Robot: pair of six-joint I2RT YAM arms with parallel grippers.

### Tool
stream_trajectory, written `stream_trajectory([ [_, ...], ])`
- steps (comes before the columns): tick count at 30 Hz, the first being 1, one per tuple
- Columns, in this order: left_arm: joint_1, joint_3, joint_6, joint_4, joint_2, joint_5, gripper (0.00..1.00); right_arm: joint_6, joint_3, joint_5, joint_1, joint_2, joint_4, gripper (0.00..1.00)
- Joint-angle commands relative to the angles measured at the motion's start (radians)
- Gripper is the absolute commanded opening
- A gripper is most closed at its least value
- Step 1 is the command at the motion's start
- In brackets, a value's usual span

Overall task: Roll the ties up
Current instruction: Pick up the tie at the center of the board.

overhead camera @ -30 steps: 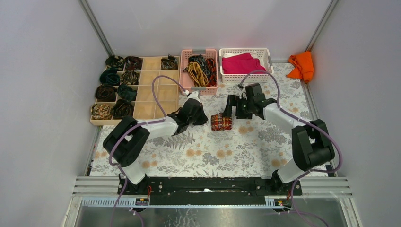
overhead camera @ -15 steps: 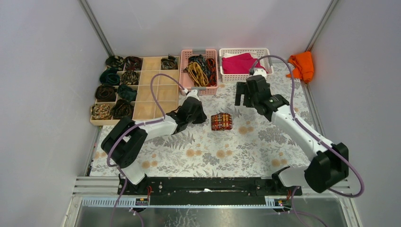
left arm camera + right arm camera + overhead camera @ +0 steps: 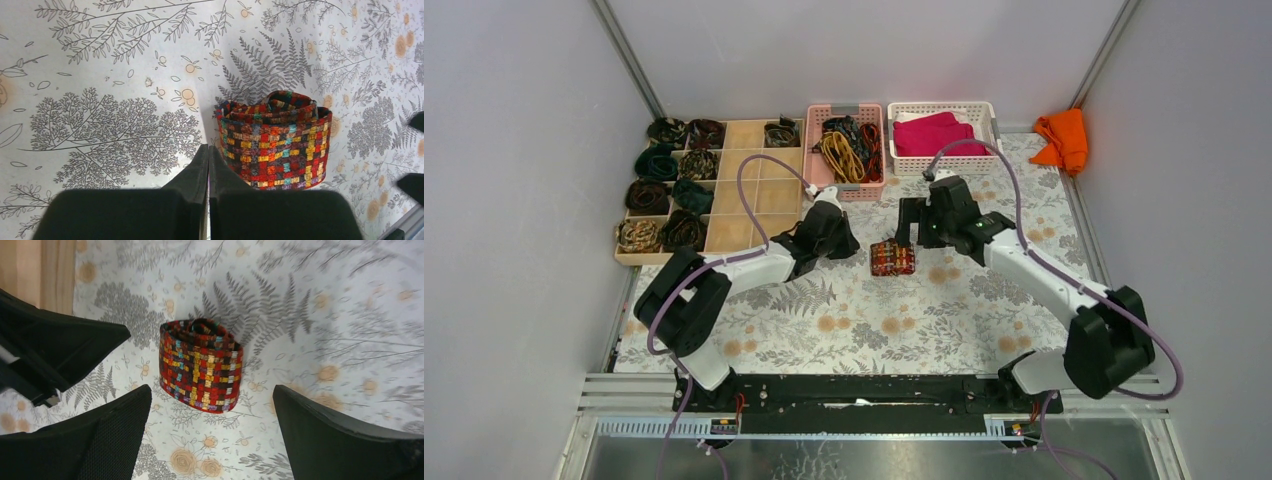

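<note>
We count two arms and two baskets. One rolled tie [image 3: 892, 258] stands alone on its edge near the middle of the table, red, orange and dark in a small check. At the far left a wooden tray [image 3: 734, 215] holds nine more rolled ties [image 3: 656, 162], one to a compartment, mostly in its two left columns and one in the top right cell. The pink basket [image 3: 844, 108] holds a tangle of loose ties [image 3: 849, 148] that we cannot count. The white basket [image 3: 941, 106] beside it holds one magenta cloth [image 3: 934, 135], and one orange cloth [image 3: 1064, 140] lies in the far right corner.

The left gripper [image 3: 854, 248] has its jaws pressed together on nothing, with its tip low and just beside the roll's left side. The right gripper [image 3: 914, 228] hangs over the roll with its jaws spread wide. In the right wrist view its fingers [image 3: 115, 435] sit on either side of the roll, clear of it.

The surface is a pale tablecloth [image 3: 874, 320] printed with grey ferns and tan flowers, lying flat. Plain grey walls [image 3: 524, 200] close in the left, right and far sides.

The tray runs along the left edge and the baskets line the far edge. The cloth from the roll down to the arms' bases carries only the arms and their cables.
</note>
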Motion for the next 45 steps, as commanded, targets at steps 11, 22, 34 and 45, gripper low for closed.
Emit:
stream_trajectory([
  [11,0.002,-0.013,-0.020,0.086,0.063,0.072,0.01,0.001,0.004,-0.139,0.006,0.202,0.069,1.00],
  [22,0.002,-0.001,-0.031,0.111,0.113,0.105,0.01,-0.018,0.045,-0.178,0.003,0.315,0.112,1.00],
  [34,0.000,0.008,-0.050,0.145,0.162,0.155,0.00,0.003,0.048,-0.266,0.000,0.349,0.164,1.00],
  [45,-0.004,0.019,-0.057,0.154,0.182,0.178,0.00,-0.001,0.099,-0.222,-0.001,0.447,0.147,1.00],
])
